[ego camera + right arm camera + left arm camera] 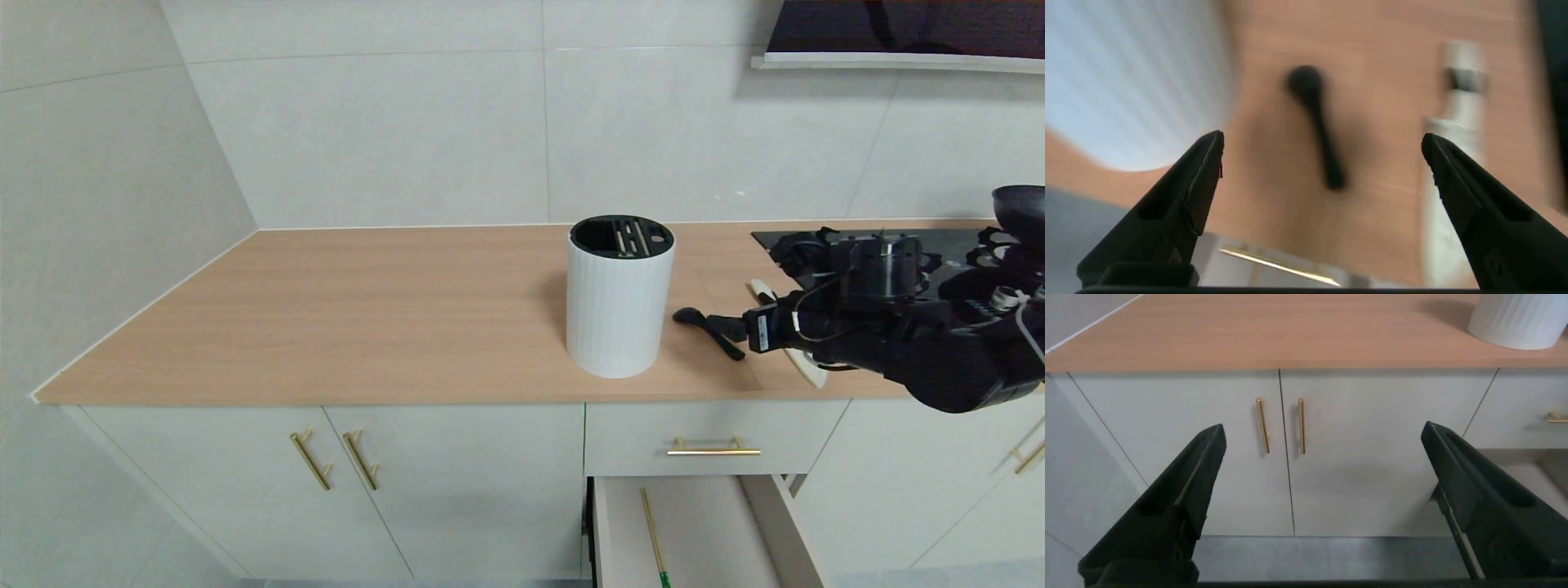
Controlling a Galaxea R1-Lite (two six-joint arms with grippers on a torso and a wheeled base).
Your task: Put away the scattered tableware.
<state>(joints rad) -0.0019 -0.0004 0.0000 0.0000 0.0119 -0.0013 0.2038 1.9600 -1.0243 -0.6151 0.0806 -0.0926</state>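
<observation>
right tool (1321, 143): released, spread wide over black spoon (709, 328), likely lining up a pick | spoon: flat on tabletop (326, 310), right of centre, between white ribbed holder (620, 306) and white-handled utensil (812, 371) | left tool (1322, 429): released, empty, facing cabinet doors (1372, 457)

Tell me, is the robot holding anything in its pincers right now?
No, nothing. The right pincer is open above the black spoon on the counter, not gripping it. The left pincer is open and empty before the cupboard doors.
</observation>
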